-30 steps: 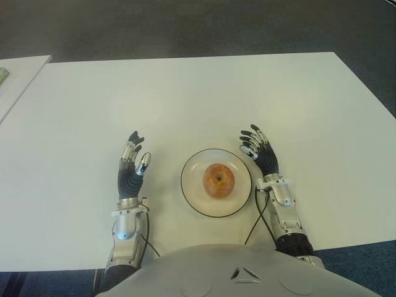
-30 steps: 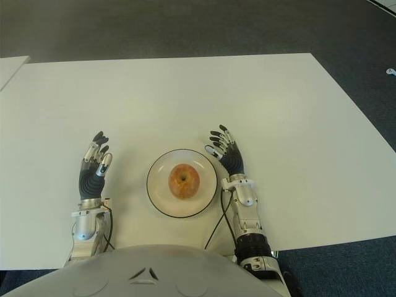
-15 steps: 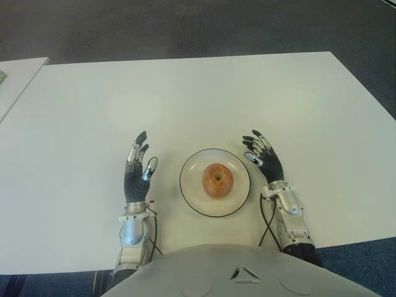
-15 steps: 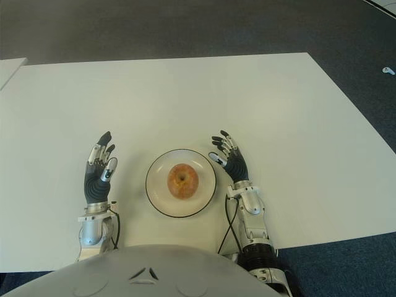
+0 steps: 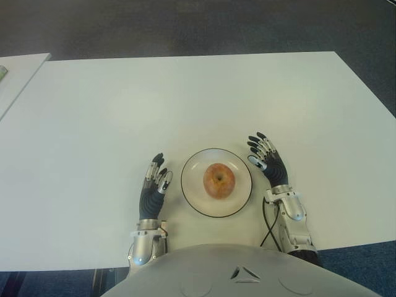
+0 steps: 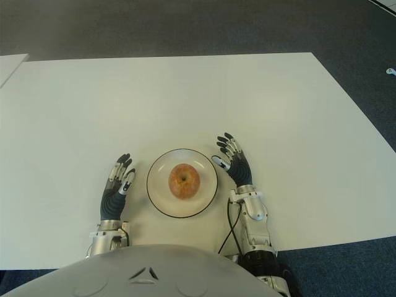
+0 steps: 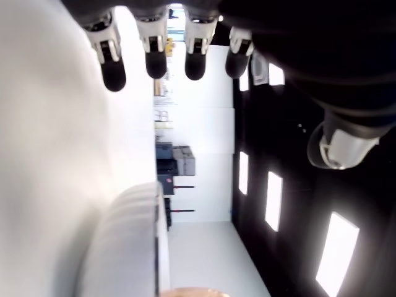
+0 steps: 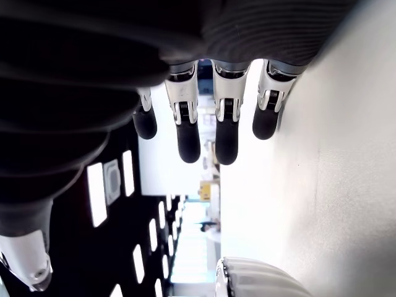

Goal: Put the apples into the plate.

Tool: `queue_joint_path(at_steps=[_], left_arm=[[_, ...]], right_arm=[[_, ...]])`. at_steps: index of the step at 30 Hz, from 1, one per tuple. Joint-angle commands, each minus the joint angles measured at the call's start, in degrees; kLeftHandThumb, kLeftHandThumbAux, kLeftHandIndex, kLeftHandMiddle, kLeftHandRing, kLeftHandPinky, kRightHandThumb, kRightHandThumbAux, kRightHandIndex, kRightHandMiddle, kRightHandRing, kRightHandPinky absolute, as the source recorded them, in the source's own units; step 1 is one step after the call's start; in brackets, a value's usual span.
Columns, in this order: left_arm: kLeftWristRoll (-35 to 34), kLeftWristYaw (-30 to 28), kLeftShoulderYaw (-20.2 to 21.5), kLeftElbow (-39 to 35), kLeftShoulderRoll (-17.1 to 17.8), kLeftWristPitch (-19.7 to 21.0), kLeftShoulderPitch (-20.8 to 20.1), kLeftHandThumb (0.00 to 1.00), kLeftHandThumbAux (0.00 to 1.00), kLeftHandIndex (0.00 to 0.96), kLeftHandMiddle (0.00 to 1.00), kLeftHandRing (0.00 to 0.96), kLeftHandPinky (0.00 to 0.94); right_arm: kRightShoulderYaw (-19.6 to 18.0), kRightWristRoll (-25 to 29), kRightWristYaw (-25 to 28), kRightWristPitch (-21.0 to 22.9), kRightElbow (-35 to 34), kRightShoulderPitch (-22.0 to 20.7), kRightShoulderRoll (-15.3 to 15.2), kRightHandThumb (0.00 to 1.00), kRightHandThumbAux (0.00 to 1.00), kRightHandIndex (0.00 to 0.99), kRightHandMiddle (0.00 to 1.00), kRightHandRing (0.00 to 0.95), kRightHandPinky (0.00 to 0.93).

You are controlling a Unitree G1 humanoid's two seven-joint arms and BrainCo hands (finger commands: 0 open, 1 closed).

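One apple (image 5: 218, 180) sat in the middle of the plate (image 5: 193, 193), stem dimple up, when you looked down at the table (image 5: 185, 99). Your left hand (image 5: 153, 189) showed at the plate's 9 o'clock, just beside the rim, fingers (image 7: 114, 57) stretched out loosely and holding nothing. Your right hand (image 5: 270, 164) showed at about 3 o'clock, close to the rim but apart from it, its fingers (image 8: 187, 124) likewise extended and empty, thumb held off to one side. You had a second table's corner (image 5: 18, 71) far off at 10 o'clock.
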Motion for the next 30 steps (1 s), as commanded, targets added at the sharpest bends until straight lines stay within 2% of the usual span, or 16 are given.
queue_joint_path(at_steps=[1,3,9,19,30], left_arm=[[0.80,0.31,-0.42,-3.81,-0.36,6.18,1.61,0.031,0.425,0.026,0.030,0.011,0.009],[1.30,0.69,-0.39,-5.60,-0.44,8.39,2.41,0.029,0.439,0.018,0.023,0.005,0.005],[1.39,0.79,0.01,-7.37,-0.60,12.31,3.29,0.041,0.491,0.007,0.018,0.000,0.001],[0.72,0.90,-0.78,-9.43,-1.92,18.23,4.11,0.076,0.584,0.001,0.013,0.000,0.000],[-0.54,0.43,-1.91,-13.69,-2.24,23.62,5.33,0.089,0.611,0.000,0.001,0.000,0.000]], right_arm=[[0.59,0.86,0.23,2.12,0.11,6.43,1.10,0.146,0.628,0.055,0.099,0.088,0.071],[0.75,0.49,-0.11,2.14,-0.82,7.08,1.31,0.136,0.646,0.035,0.058,0.044,0.029],[1.24,-0.74,-1.22,2.29,-2.73,8.23,1.80,0.122,0.673,0.004,0.007,0.004,0.002],[1.95,-1.61,-2.22,4.64,-4.79,8.43,1.68,0.124,0.680,0.000,0.000,0.000,0.000],[2.22,-0.80,-1.77,5.74,-4.45,7.88,1.49,0.131,0.661,0.000,0.000,0.000,0.000]])
